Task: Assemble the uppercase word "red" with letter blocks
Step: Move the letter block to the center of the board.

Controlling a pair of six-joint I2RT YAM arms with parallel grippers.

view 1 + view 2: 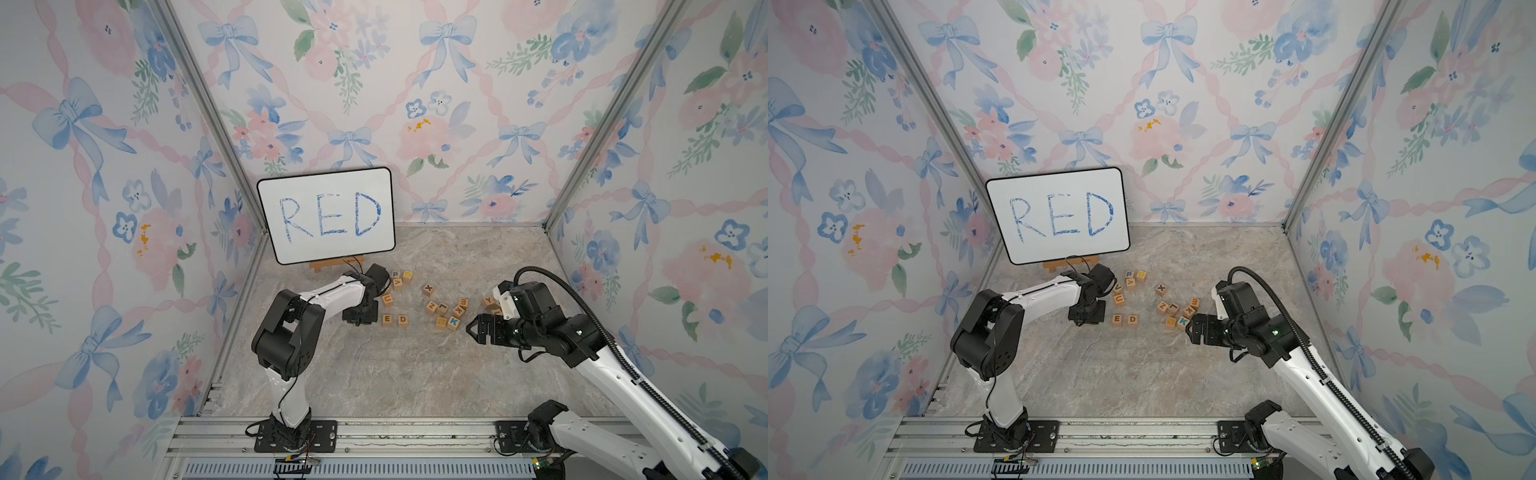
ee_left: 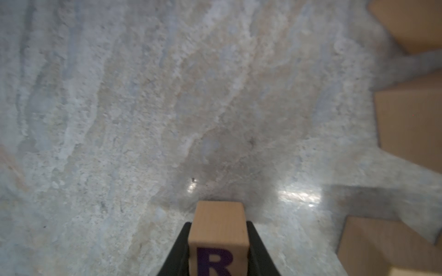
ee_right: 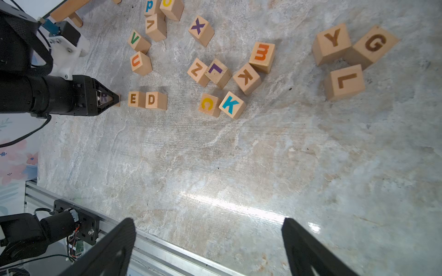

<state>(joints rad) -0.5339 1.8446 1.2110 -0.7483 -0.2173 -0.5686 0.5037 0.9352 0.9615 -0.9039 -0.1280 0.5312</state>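
Pinching R block point(image 2: 218, 229) in left tool point(image 3: 112, 98) just beside E block point(image 3: 134, 99), probably to complete the word; with right tool point(image 3: 208, 222) spread, empty.

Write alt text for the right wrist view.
The left tool, shut on a light-wood cube lettered R, holds it beside the wooden E cube and D cube on a grey marbled tabletop. More letter cubes lie scattered; the right tool stands open.

White board point(image 1: 326, 216), blue K cube point(image 1: 454, 321), marbled table point(image 1: 374, 374)
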